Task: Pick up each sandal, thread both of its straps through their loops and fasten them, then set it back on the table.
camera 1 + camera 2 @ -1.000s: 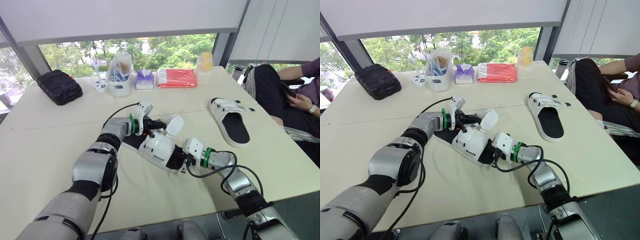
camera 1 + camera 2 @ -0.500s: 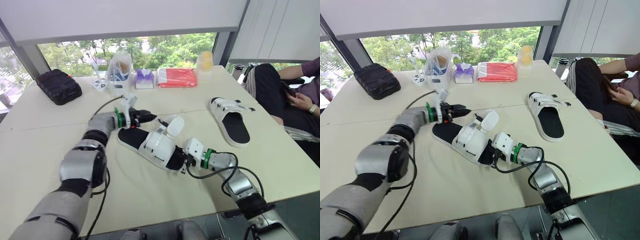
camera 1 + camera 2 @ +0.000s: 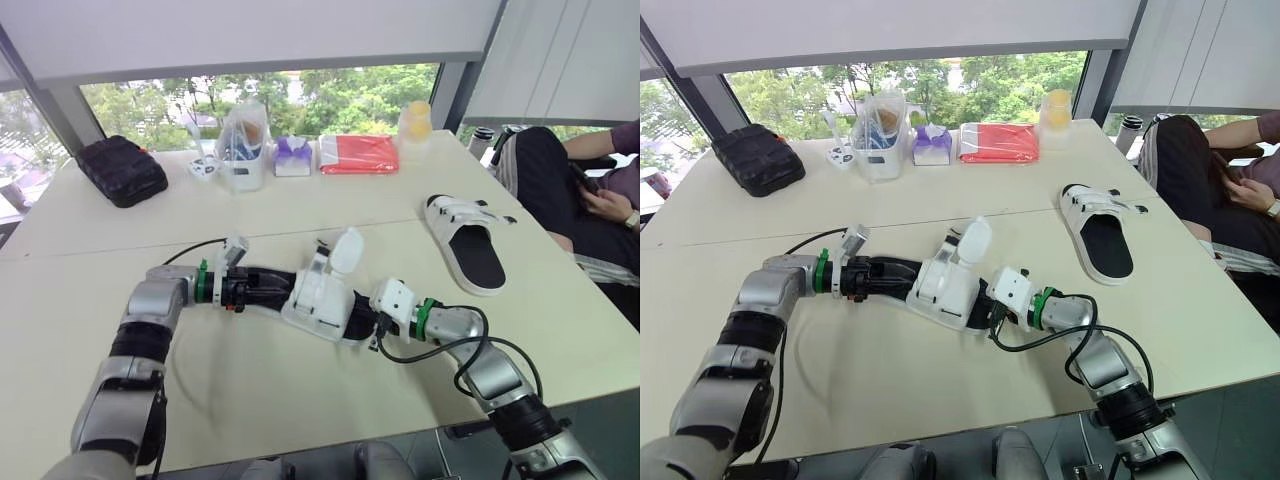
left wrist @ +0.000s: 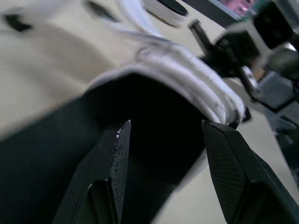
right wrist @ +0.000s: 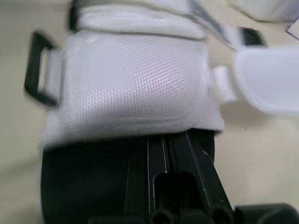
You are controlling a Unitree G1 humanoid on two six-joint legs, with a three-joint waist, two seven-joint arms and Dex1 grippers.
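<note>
A white sandal with a black footbed (image 3: pixel 318 298) lies across the middle of the table, one white strap flap (image 3: pixel 346 250) standing up loose. My left gripper (image 3: pixel 243 291) is at its heel end; in the left wrist view this gripper (image 4: pixel 166 126) stands open, with the black footbed (image 4: pixel 154 116) beyond its two fingers. My right gripper (image 3: pixel 367 325) is at the toe end. In the right wrist view it (image 5: pixel 166 137) is shut on the sandal's toe, just below the broad white strap (image 5: pixel 135 88) and its black loop (image 5: pixel 39 70). A second white sandal (image 3: pixel 468 243) lies flat at the right.
Along the far edge stand a black pouch (image 3: pixel 121 170), a clear container (image 3: pixel 242 150), a purple tissue box (image 3: pixel 292 157), a red packet (image 3: pixel 358 154) and a yellow cup (image 3: pixel 417 118). A person (image 3: pixel 590 190) sits at the table's right side.
My left gripper has drawn back from the straps, leftward to the heel end. The sandal has turned to lie more across the table. The right gripper keeps its hold on the toe.
</note>
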